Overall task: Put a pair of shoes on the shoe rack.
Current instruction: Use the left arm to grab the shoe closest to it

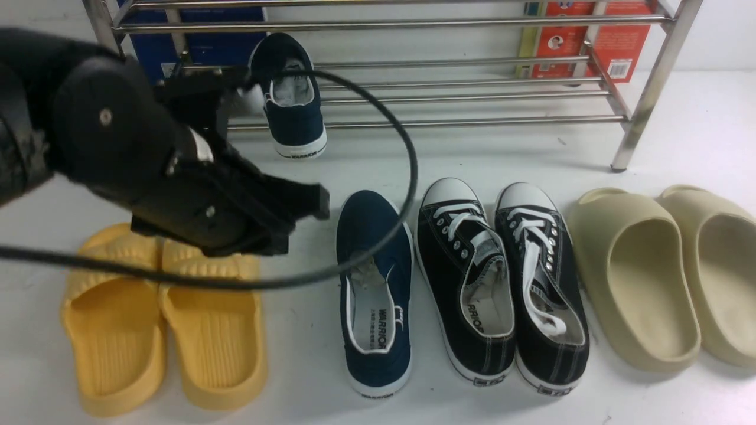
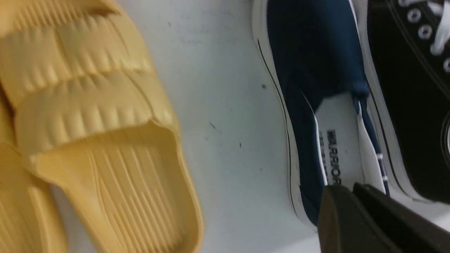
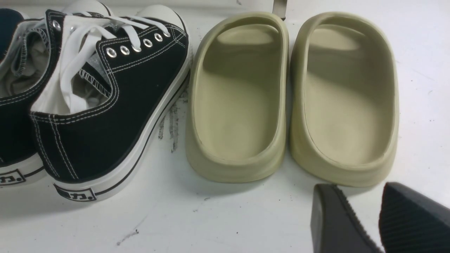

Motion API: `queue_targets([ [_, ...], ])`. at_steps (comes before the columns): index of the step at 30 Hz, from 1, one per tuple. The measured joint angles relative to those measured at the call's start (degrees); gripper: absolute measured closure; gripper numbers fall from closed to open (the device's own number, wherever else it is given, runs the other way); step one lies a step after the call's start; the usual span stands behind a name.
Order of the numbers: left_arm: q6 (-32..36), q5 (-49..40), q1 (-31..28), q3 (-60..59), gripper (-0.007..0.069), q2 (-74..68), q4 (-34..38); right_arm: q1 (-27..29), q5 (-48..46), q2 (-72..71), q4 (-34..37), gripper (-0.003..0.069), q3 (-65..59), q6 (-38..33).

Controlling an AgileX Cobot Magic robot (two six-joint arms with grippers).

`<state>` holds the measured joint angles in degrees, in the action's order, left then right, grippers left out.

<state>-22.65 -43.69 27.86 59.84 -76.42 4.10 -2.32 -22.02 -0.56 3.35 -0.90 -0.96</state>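
The black left gripper (image 1: 316,203), its fingers drawn almost together on nothing, hovers over the bare strip of white floor (image 1: 307,366) between the ribbed yellow rubber slides (image 1: 159,319) and one navy-blue canvas slip-on sneaker (image 1: 372,283), whose far edge lies just beside the black lace-up sneakers (image 1: 502,277). The second navy slip-on (image 1: 292,97) sits on the lowest tier of the silver steel-tube shoe rack (image 1: 472,122), its heel jutting past the front bar. The right gripper (image 3: 353,191) stands open and empty near the heels of the beige foam slides (image 3: 291,98).
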Motion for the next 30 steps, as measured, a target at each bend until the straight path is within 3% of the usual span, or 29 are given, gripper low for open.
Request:
queue_targets([
  [4, -1.2, 6.2, 1.9, -6.7, 0.0568, 3.6, 0.4, 0.0, 0.0, 0.0, 0.0, 0.0419, 0.0, 0.0],
  [11, -1.3, 7.2, 2.0, -10.7, 0.0559, 3.4, 5.1, 0.0, 0.0, 0.0, 0.0, 0.0419, 0.0, 0.0],
  [17, -1.3, 7.3, 2.1, -9.5, 0.0442, 0.1, 11.6, 0.0, 0.0, 0.0, 0.0, 0.0419, 0.0, 0.0],
  [21, -1.1, 7.4, 2.1, -7.3, 0.0369, -2.8, 12.2, 0.0, 0.0, 0.0, 0.0, 0.0419, 0.0, 0.0],
  [24, 0.1, 7.1, 2.5, -5.8, 0.0363, -4.8, 12.2, 0.0, 0.0, 0.0, 0.0, 0.0419, 0.0, 0.0],
  [30, 0.8, 5.4, 8.9, -0.9, 0.0394, -8.7, 11.4, 0.0, 0.0, 0.0, 0.0, 0.0419, 0.0, 0.0],
])
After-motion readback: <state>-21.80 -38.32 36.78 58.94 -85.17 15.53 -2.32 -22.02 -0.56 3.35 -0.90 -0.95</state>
